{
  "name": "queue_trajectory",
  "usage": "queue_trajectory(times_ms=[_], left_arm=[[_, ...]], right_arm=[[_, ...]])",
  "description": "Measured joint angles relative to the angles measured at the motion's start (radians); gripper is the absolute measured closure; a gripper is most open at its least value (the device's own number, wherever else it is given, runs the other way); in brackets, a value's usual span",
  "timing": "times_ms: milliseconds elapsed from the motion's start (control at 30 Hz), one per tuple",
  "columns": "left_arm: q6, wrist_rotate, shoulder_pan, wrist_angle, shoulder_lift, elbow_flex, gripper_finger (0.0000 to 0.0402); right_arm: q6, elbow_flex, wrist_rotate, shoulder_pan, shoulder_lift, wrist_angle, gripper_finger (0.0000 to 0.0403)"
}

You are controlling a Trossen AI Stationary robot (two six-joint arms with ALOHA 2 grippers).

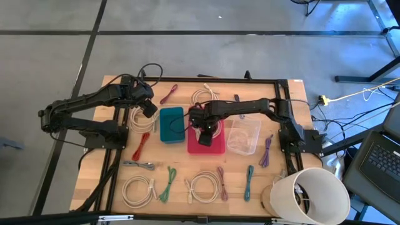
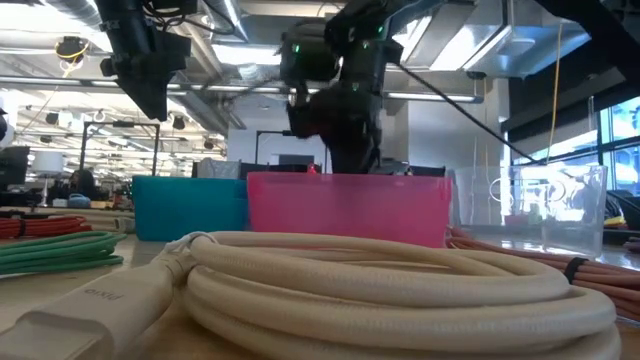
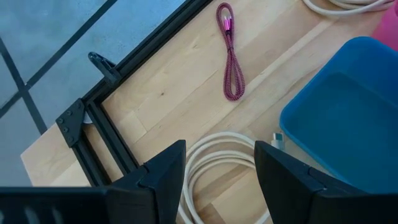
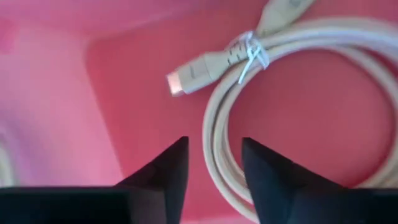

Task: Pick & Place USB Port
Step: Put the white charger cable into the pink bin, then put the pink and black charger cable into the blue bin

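My right gripper (image 1: 205, 137) hangs open over the pink bin (image 1: 217, 147). A coiled white USB cable (image 4: 292, 93), tied with a twist tie, lies on the floor of that bin, and one strand of it runs below the gap between my right gripper's (image 4: 214, 168) fingers. My left gripper (image 1: 149, 107) hovers open beside the teal bin (image 1: 172, 124), above a white cable coil (image 3: 214, 163) that lies on the table. In the low view the right gripper (image 2: 340, 120) stands above the pink bin's (image 2: 345, 205) rim.
A clear bin (image 1: 244, 135) sits to the right of the pink one. Several loose cables lie around: a magenta one (image 3: 231, 56), red (image 1: 141, 145), green (image 1: 167, 184), purple (image 1: 267, 152) and white coils (image 1: 139, 189). A white tub (image 1: 312, 195) stands at the near right corner. A black frame (image 1: 119, 150) borders the table.
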Motion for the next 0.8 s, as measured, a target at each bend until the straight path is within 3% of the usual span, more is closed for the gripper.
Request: queue_trajectory(times_ms=[300, 567, 800], left_arm=[[0.0, 0.001, 0.0, 0.0, 0.0, 0.0, 0.0217], [-0.001, 0.039, 0.0, 0.032, 0.001, 0.0, 0.0217], [-0.002, 0.077, 0.018, 0.165, 0.001, 0.0, 0.0217]], right_arm=[[0.083, 0.0, 0.041, 0.002, -0.204, -0.016, 0.0199], [0.118, 0.0, 0.522, -0.009, -0.503, -0.079, 0.0213], [0.188, 0.0, 0.629, -0.051, -0.692, -0.126, 0.0224]])
